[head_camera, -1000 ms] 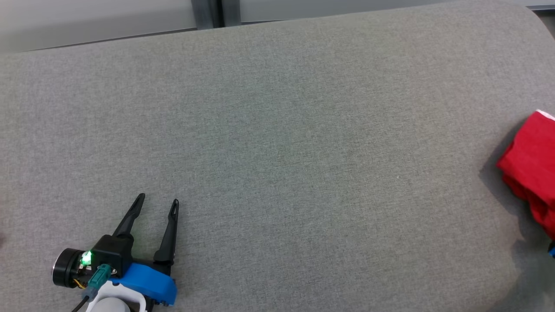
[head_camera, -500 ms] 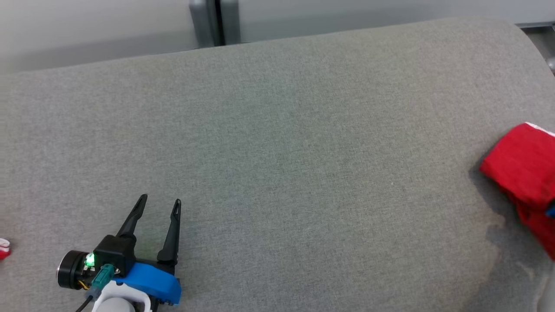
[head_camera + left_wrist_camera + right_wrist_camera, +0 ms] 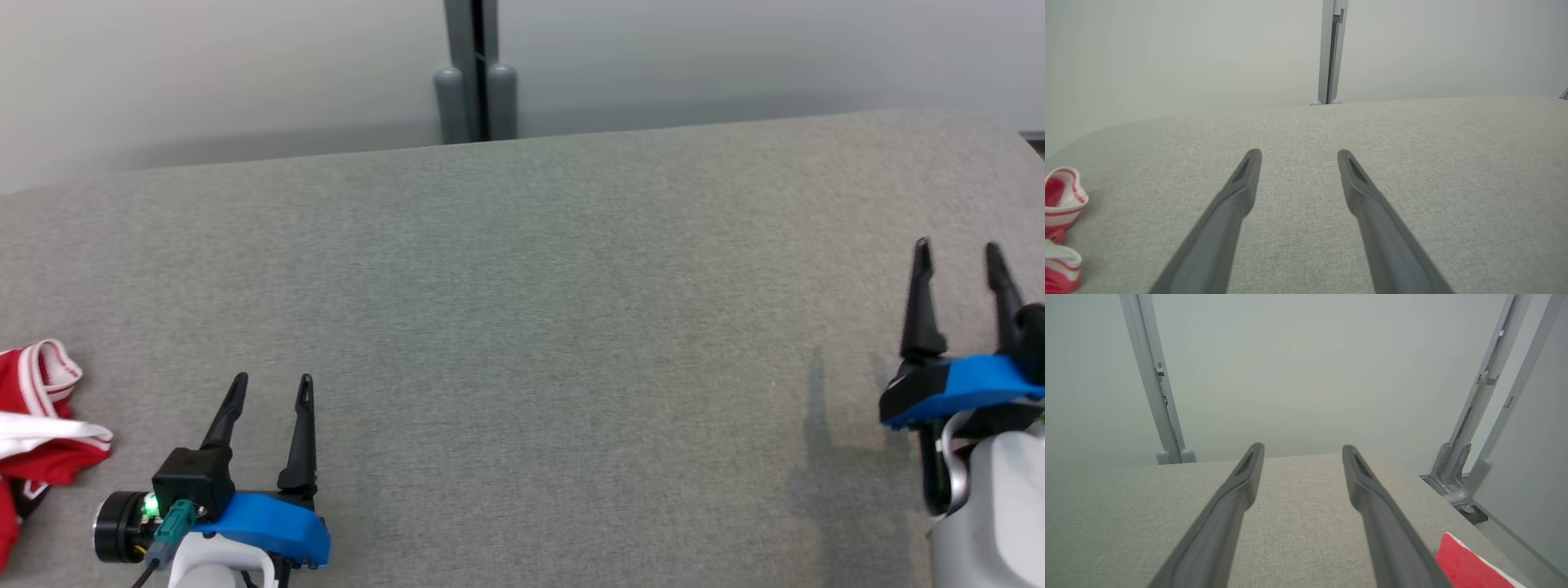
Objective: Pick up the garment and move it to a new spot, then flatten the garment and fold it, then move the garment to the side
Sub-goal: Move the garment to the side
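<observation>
A crumpled red garment with white trim [image 3: 37, 408] lies on the grey padded surface at the far left edge, left of my left gripper [image 3: 272, 380]. That gripper rests low over the surface, open and empty [image 3: 1299, 154], and the garment [image 3: 1061, 200] shows at its left. My right gripper [image 3: 957, 245] stands at the right edge, open with nothing between its fingers [image 3: 1303, 447]. A flat red cloth with a white edge [image 3: 1470, 565] lies just below and right of its right finger, apart from it.
The grey padded surface [image 3: 522, 327] spans the whole width, with a rounded far edge and a rounded right end. A pale wall with a grey post [image 3: 473, 90] stands behind it. Grey frame legs [image 3: 1466, 473] stand past the right end.
The head camera has swung, so the whole picture shifted. The right gripper has opened off the red cloth and come into view. The crumpled garment has entered at the left. The left gripper stays open.
</observation>
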Robot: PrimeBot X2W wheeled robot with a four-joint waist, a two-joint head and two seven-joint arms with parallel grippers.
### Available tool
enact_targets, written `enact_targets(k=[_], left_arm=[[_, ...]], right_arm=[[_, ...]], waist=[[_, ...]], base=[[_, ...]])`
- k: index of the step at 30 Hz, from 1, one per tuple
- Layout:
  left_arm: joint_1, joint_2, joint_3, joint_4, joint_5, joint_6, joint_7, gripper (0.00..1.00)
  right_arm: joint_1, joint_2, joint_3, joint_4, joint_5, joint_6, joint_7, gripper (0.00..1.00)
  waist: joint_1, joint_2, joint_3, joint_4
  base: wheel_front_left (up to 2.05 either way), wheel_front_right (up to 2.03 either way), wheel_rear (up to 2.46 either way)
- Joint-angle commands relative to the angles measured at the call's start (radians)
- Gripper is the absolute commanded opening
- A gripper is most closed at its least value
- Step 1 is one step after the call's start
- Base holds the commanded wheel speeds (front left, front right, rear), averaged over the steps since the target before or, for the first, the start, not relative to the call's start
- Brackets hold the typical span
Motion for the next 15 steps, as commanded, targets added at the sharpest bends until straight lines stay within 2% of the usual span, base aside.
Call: enact_targets(k=[1,9,15], left_arm=[[-0.009,-0.003,0.019,0.006,0.013,0.01,-0.003,1.0],[0.001,-0.024,0.066,0.037,0.043,0.026,-0.003,1.0],[0.023,-0.036,0.09,0.061,0.057,0.035,-0.003,1.0]], right_arm=[[0.04,-0.002,0.035,-0.006,0.04,0.0,-0.003,1.0],[0.141,-0.003,0.174,-0.005,0.124,0.0,-0.003,1.0],[0.196,-0.002,0.225,-0.024,0.157,0.0,-0.003,1.0]], waist=[[0.0002,0.0001,-0.01,0.019],[0.0002,0.0001,-0.062,0.081],[0.0002,0.0001,-0.109,0.097]], base=[[0.0,0.0,0.0],[0.0,0.0,0.0],[0.0,0.0,0.0]])
